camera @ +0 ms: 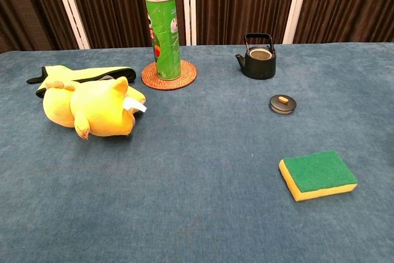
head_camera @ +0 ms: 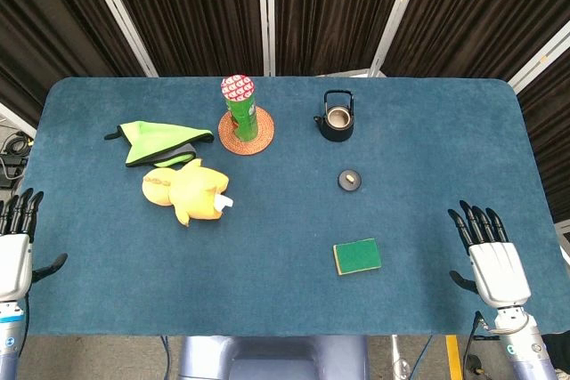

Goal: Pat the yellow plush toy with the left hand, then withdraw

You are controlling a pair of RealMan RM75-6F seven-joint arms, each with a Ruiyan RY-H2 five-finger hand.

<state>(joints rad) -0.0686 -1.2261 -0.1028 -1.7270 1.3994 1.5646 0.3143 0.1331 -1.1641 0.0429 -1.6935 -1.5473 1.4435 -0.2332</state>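
Note:
The yellow plush toy (head_camera: 189, 191) lies on its side on the blue table, left of centre, a white tag sticking out of it; the chest view shows the same plush toy (camera: 92, 108) at the left. My left hand (head_camera: 15, 251) hovers at the table's near left edge with fingers spread and nothing in it, well apart from the toy. At the near right edge my right hand (head_camera: 490, 255) is flat with fingers apart and holds nothing. Neither hand appears in the chest view.
A green cloth (head_camera: 156, 141) lies just behind the toy. Behind it a green canister (head_camera: 239, 104) stands on a woven coaster (head_camera: 247, 135). A black teapot (head_camera: 337, 117), its lid (head_camera: 351, 180) and a green-and-yellow sponge (head_camera: 357, 256) sit to the right.

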